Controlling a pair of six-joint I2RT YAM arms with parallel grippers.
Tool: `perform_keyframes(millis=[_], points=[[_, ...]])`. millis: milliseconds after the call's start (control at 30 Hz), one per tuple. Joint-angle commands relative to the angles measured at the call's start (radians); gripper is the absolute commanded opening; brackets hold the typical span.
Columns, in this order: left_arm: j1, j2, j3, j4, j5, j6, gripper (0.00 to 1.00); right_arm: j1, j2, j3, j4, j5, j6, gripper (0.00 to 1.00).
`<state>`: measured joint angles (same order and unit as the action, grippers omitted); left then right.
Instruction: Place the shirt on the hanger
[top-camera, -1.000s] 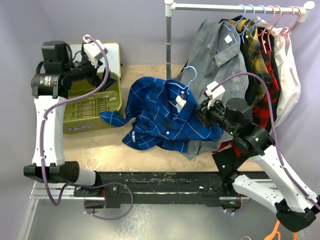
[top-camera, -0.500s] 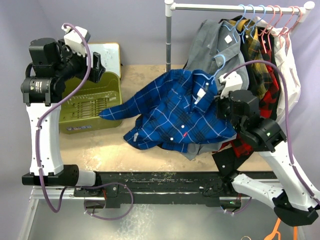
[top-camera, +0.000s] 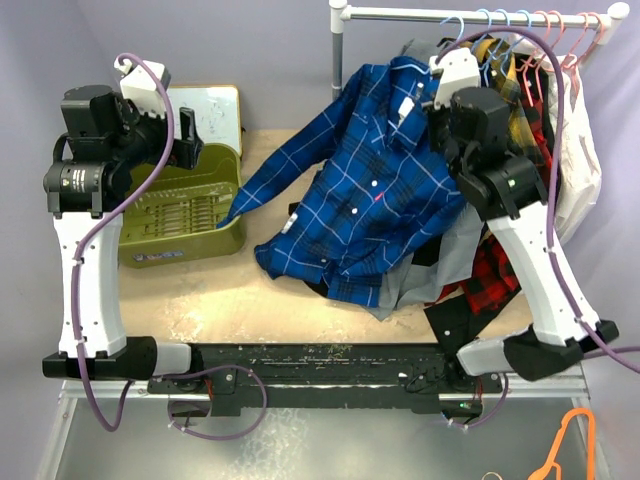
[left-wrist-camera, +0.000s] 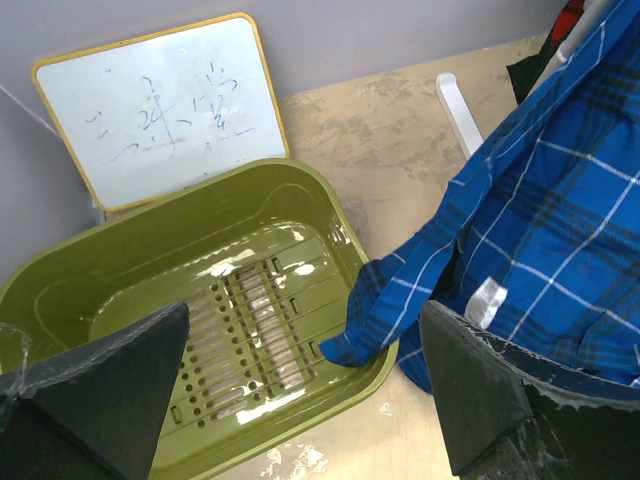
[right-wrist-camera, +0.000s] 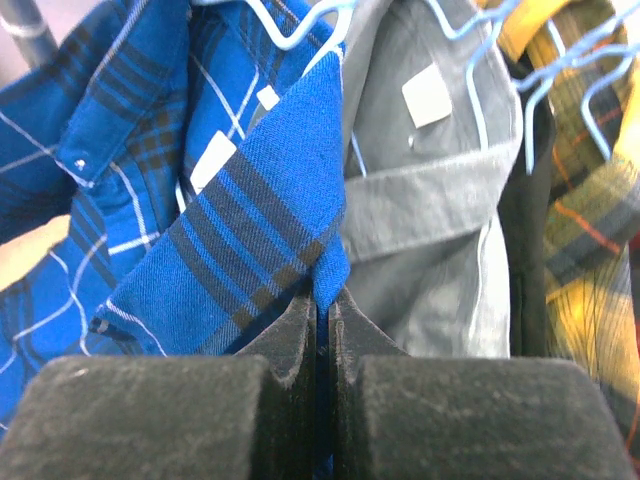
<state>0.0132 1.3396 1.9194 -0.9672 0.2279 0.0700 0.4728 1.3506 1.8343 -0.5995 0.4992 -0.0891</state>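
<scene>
The royal-blue plaid shirt (top-camera: 370, 190) hangs lifted, its collar up by the rack and its hem trailing on the table. My right gripper (top-camera: 437, 98) is shut on the collar edge; the right wrist view shows the blue cloth (right-wrist-camera: 250, 220) pinched between the closed fingers (right-wrist-camera: 290, 340). The light-blue hanger (top-camera: 453, 28) runs into the collar, and its wire (right-wrist-camera: 295, 35) shows above the neck label. I cannot tell whether its hook is over the rail. My left gripper (top-camera: 190, 135) is open and empty above the green tub. One sleeve cuff (left-wrist-camera: 365, 330) lies over the tub's rim.
A green slotted tub (top-camera: 175, 215) stands at the left, with a small whiteboard (top-camera: 215, 105) behind it. The rack rail (top-camera: 470, 14) holds a grey shirt (right-wrist-camera: 430, 200), yellow and red plaid shirts (top-camera: 500, 270) and pink hangers (top-camera: 560, 40). An orange hanger (top-camera: 570, 445) lies at the bottom right.
My right arm has risen and swung back to the rack, lifting the shirt and hanger off the table. The left arm has shifted only slightly and stays open.
</scene>
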Motion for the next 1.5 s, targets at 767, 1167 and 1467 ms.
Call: perform_keyframes(millis=[767,1167,1467], points=[[0.01,-0.014,-0.003,0.024,0.035,-0.026,0.99,-0.075,0.369,0.457,0.063,-0.133,-0.094,0.0],[0.017,-0.015,-0.029,0.028,0.069,-0.021,0.99,-0.083,0.286,0.206,0.098,-0.291,0.011,0.0],[0.028,-0.036,-0.091,0.056,0.101,-0.017,0.99,-0.089,0.177,-0.021,0.135,-0.369,0.096,0.11]])
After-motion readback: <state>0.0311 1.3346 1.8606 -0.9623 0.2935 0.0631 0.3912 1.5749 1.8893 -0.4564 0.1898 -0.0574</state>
